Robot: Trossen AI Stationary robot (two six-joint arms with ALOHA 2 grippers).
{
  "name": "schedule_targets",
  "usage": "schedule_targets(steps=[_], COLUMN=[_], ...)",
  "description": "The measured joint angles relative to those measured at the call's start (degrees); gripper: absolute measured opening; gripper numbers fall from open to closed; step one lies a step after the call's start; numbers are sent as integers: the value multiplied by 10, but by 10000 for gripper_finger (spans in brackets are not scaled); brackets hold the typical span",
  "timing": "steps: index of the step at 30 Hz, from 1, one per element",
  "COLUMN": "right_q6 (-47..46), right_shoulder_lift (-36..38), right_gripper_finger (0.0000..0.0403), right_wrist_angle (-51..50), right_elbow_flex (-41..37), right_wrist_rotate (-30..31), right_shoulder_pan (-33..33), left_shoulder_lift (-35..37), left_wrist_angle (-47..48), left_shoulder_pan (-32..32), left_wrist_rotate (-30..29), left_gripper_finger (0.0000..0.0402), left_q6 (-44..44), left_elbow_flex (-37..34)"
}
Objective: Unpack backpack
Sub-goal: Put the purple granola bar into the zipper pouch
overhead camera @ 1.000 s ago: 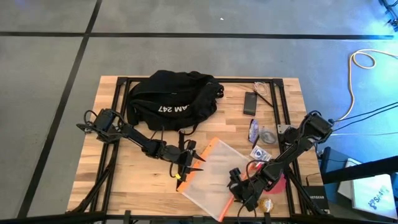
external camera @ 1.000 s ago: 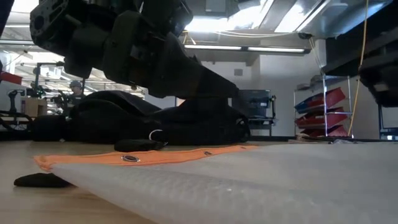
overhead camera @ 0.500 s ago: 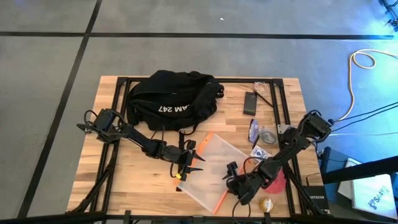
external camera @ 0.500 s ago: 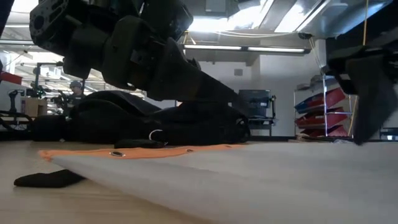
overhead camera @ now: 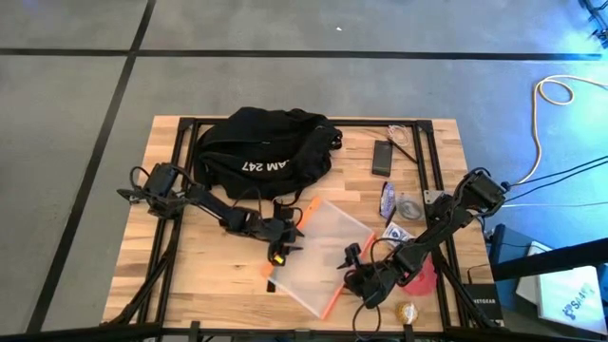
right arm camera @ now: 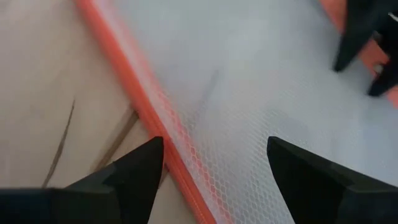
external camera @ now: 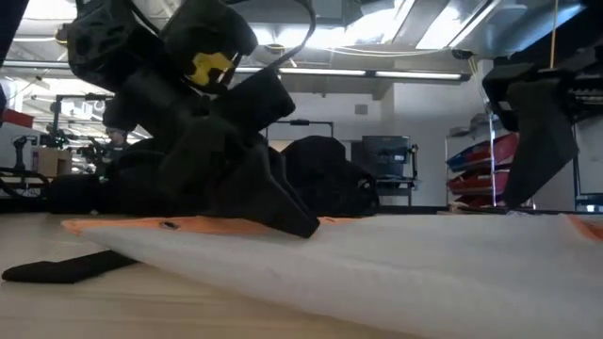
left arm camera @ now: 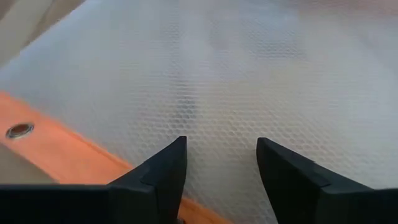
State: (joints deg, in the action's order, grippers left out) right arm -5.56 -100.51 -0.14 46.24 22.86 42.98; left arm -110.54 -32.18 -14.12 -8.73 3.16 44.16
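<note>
Shifted toward the table's middle and turned a little, the mesh pouch [overhead camera: 320, 255] with orange edging now lies clear of the near edge, in front of the backpack [overhead camera: 261, 152], which sits slumped at the far side. Left gripper [overhead camera: 282, 249] rests at one orange edge, fingers parted over the mesh. Right gripper [overhead camera: 363, 283] straddles the opposite edge, jaws apart. Likely the pouch is being repositioned.

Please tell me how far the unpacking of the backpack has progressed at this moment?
Done: a phone, small packets and a mesh pouch with orange edges lie on the table, outside the backpack. In hand: the left gripper and the right gripper both stand open over the pouch's ends. Left: whether anything remains inside the backpack cannot be seen.
</note>
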Motion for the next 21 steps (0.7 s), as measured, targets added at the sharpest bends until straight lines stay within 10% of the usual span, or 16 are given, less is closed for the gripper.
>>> schedule_targets(steps=[21], right_q6=[59], right_shoulder_lift=[0], right_gripper_finger=[269], right_wrist_angle=[-5], right_elbow_flex=[0], right_wrist_rotate=[10], right_shoulder_pan=[-33], left_shoulder_lift=[0], left_wrist_angle=[-9], left_shoulder_pan=[7], left_wrist_rotate=[0], left_gripper_finger=[177], left_q6=[12], left_elbow_flex=[0])
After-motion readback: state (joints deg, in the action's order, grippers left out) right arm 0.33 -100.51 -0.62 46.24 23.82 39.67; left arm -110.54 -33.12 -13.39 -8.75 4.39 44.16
